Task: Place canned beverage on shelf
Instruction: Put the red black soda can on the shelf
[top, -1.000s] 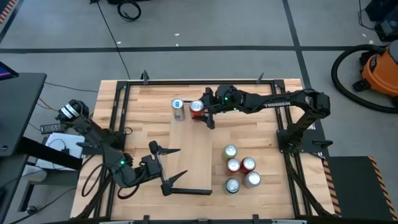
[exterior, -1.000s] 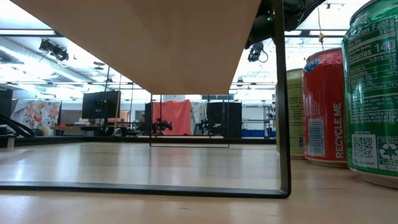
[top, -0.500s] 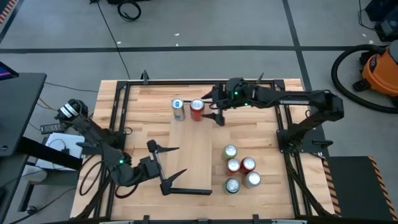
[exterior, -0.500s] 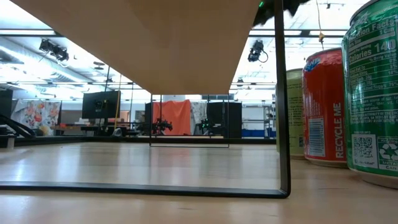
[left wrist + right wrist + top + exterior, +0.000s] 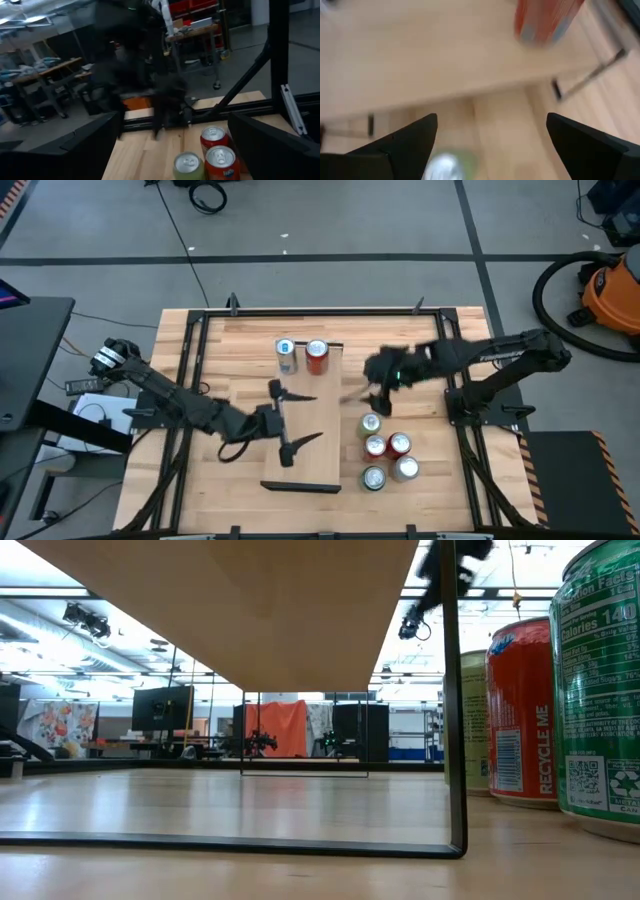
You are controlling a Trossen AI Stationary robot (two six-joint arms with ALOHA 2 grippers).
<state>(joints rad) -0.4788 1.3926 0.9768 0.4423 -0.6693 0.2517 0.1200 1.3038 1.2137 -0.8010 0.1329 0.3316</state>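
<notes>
While two cans, a blue can (image 5: 286,355) and a red can (image 5: 317,356), sit at the shelf's (image 5: 308,442) far edge, both jaws are spread wide holding nothing, left gripper (image 5: 291,420) over mid-shelf, right gripper (image 5: 362,392) just off its right edge above the counter (image 5: 423,319).

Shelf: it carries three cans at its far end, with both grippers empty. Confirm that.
Wrong on the count. The high view shows two cans on the shelf: a silver can and a red can. Both grippers are empty.
</notes>
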